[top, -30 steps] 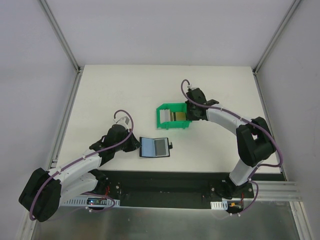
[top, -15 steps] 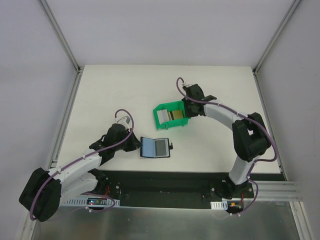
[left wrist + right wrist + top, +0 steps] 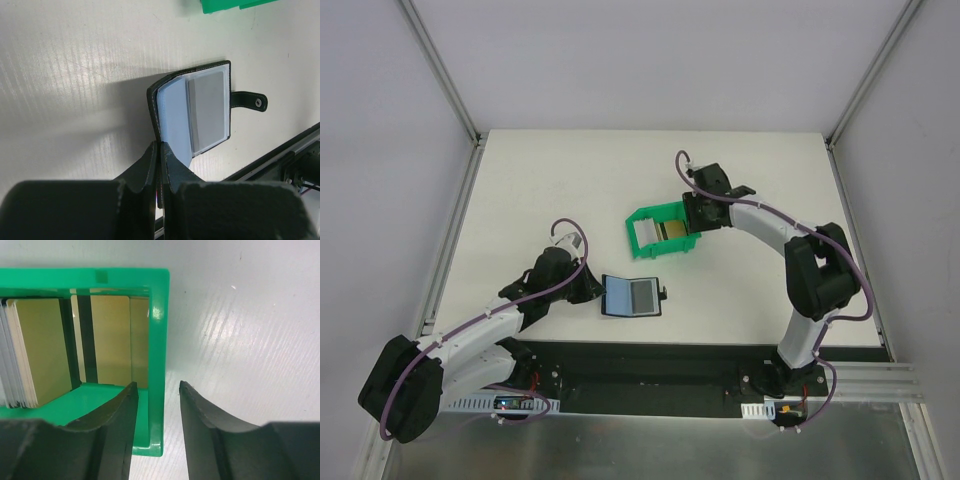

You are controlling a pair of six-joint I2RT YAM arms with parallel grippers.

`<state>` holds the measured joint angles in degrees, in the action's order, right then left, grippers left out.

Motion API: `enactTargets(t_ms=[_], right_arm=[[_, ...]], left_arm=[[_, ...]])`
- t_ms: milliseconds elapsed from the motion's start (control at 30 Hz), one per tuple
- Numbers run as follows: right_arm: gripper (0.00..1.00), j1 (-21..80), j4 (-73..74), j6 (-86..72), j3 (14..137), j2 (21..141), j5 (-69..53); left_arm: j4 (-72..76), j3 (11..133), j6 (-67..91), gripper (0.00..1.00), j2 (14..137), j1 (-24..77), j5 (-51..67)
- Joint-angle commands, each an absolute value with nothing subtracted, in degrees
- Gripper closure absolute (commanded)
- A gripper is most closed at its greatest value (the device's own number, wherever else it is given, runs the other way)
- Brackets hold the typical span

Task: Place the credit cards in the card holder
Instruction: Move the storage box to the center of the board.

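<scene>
Looking down from above, one card holder (image 3: 631,296) lies open on the bench (image 3: 540,190), near and left of centre. The left pincer (image 3: 596,290) is at its left edge. Farther right stands one green bin (image 3: 655,210) with the credit cards (image 3: 672,231) inside, and the right pincer (image 3: 695,215) is at its right end.

From the left wrist, the left pincer (image 3: 159,147) is pressed together on the near edge of the card holder (image 3: 207,107), lifting that flap. The tab (image 3: 248,101) lies flat on the far side.

From the right wrist, the right pincer (image 3: 158,385) is spread astride the wall of the green bin (image 3: 157,340), gripping nothing. The credit cards (image 3: 42,350) stand on edge as a gold-faced pack too tight to count, with at least one dark-striped card behind.

They look light, stiff, thin and slick. They are probably best pinched across both faces at an exposed top edge, one at a time.
</scene>
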<state>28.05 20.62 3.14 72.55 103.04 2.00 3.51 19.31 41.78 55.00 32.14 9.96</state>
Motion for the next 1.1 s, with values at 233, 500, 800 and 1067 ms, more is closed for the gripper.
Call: enactTargets(t_ms=[233,500,800,1067], right_arm=[[0.46,26.9,22.15,3.25,79.71,99.23,1.93],[0.39,27.07,17.5,-7.63,81.21,93.69,-2.26],[0.29,30.58,13.18,-14.41,73.75,87.81,-8.44],[0.25,31.29,14.15,-16.0,69.35,86.75,-12.21]], left_arm=[[3.43,19.69,43.33,1.0,53.27,31.73,10.46],[1.5,18.98,43.51,1.0,50.89,31.73,11.95],[0.18,20.3,44.47,1.0,52.12,31.73,12.22],[0.18,18.98,45.53,1.0,48.52,31.73,10.9]])
